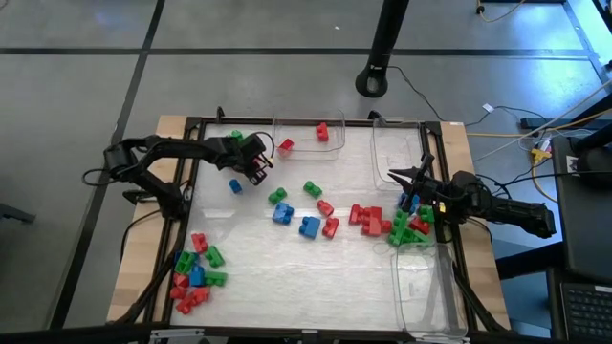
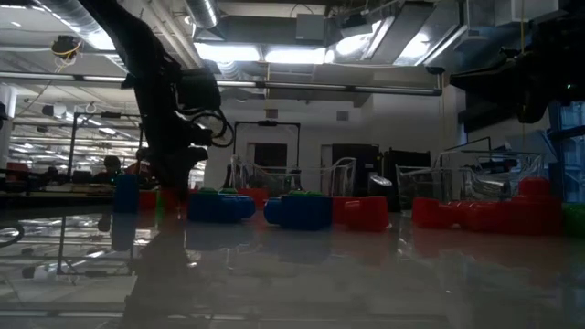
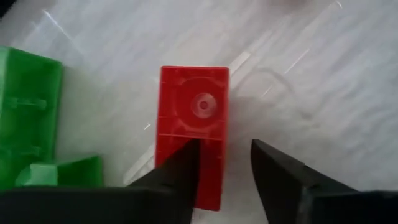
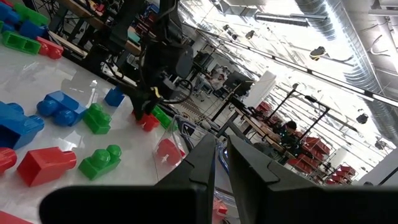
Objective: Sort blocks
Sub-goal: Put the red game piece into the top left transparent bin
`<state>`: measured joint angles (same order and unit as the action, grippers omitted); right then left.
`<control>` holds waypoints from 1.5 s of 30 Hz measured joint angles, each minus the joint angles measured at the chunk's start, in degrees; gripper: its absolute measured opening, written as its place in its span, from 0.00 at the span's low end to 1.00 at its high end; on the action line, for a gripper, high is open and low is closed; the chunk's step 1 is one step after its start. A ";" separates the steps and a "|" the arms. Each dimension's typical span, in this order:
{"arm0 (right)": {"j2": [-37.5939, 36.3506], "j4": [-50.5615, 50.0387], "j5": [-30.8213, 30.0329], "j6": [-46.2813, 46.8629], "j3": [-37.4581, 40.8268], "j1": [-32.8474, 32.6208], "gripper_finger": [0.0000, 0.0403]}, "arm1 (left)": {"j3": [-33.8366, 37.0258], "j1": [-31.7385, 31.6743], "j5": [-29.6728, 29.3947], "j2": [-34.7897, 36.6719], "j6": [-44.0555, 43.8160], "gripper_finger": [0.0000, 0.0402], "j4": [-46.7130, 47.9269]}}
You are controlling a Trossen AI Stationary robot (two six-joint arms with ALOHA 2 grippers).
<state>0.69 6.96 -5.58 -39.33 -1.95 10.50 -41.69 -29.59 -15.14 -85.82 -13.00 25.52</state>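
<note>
One red block (image 3: pixel 193 134) sits between my left gripper (image 3: pixel 225 163) fingers, partly open around it on the table beside a green block (image 3: pixel 28 115). My right gripper (image 4: pixel 221 155), slightly open and empty, waits near the right bin (image 1: pixel 394 158).

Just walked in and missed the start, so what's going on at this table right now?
A two-armed robot is sorting red, green and blue toy blocks into clear bins. The left gripper is at the far side of the table over a red block, its fingers straddling one end beside a green block. The right gripper waits slightly open near the right-hand bin. Most blocks lie loose on the table.
</note>
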 joint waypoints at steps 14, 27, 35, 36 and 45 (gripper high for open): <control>-0.01 -0.04 0.00 0.00 0.01 0.01 0.11 | -2.67 2.01 0.10 2.23 3.07 0.01 2.55; 0.00 -0.35 0.00 0.02 0.01 0.01 0.11 | -7.37 7.73 0.04 10.51 7.27 0.02 -2.84; 0.00 0.04 0.00 0.00 -0.01 0.02 0.11 | -7.39 7.79 -0.06 7.65 10.70 0.04 -23.56; 0.00 0.02 0.00 0.02 0.01 0.02 0.11 | -7.39 7.78 -0.06 6.87 11.34 0.04 -26.06; -0.01 0.03 -0.02 0.01 0.00 0.02 0.11 | -7.39 5.49 -0.04 -1.87 14.73 0.04 -40.43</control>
<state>0.68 6.99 -5.60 -39.32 -1.94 10.52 -49.08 -24.10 -15.18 -87.69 1.73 -14.91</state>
